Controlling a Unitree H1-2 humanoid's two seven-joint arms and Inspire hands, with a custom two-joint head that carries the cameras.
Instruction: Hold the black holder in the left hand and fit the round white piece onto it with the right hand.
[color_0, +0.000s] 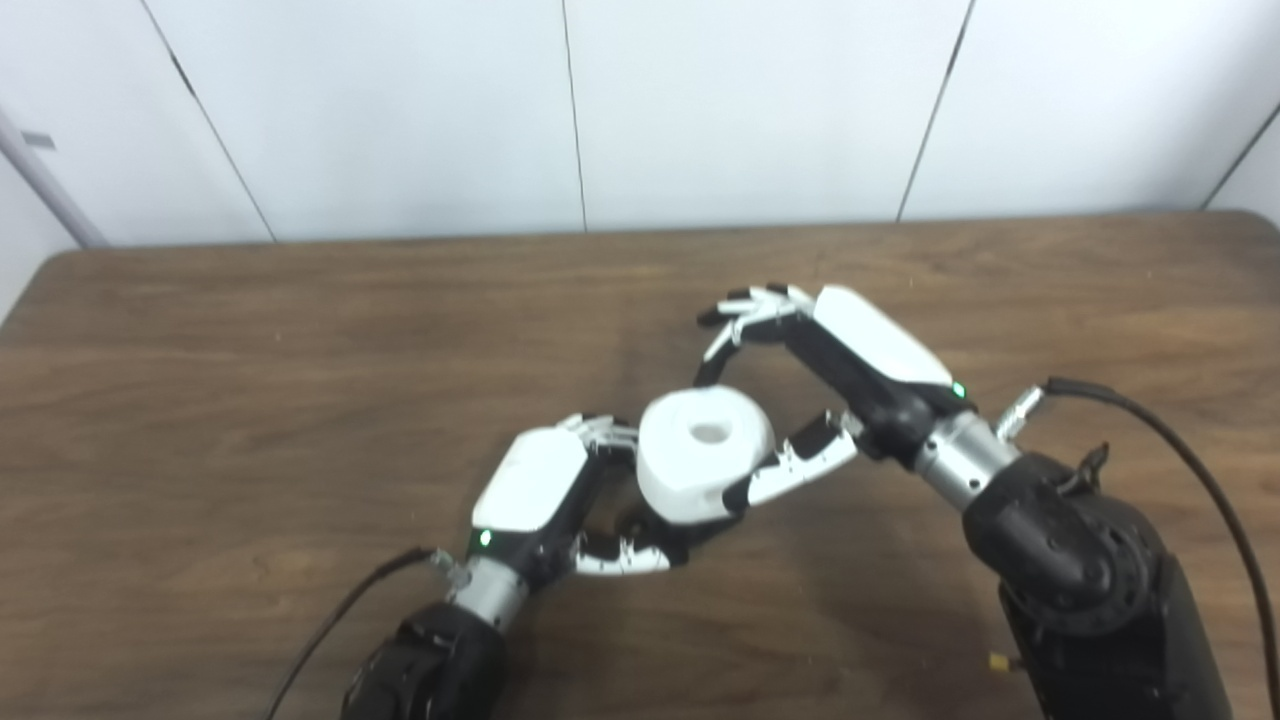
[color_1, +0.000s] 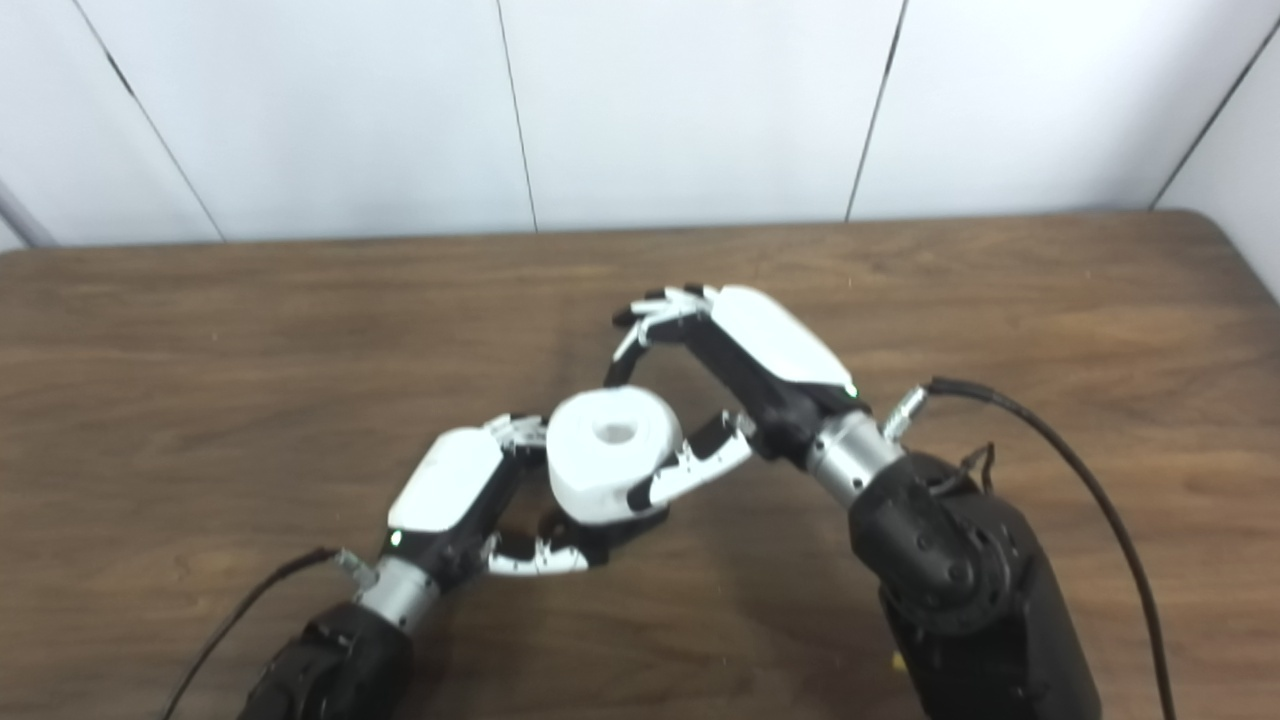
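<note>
Left hand (color_0: 540, 490) fingers curl under round white piece (color_0: 703, 452), black holder (color_1: 600, 528) barely visible beneath; at 2 o'clock my right hand (color_0: 830, 370) pinches the piece, above counter (color_0: 200, 400) centre

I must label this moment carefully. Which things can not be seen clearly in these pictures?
- Black holder: both views, mostly hidden under the round white piece and the left hand.
- Whether the piece is fully seated: the joint is covered.
- Right hand: whether its fingertips press the piece; blurred in both views.
- Both arms: cut off by the bottom edge.
</note>
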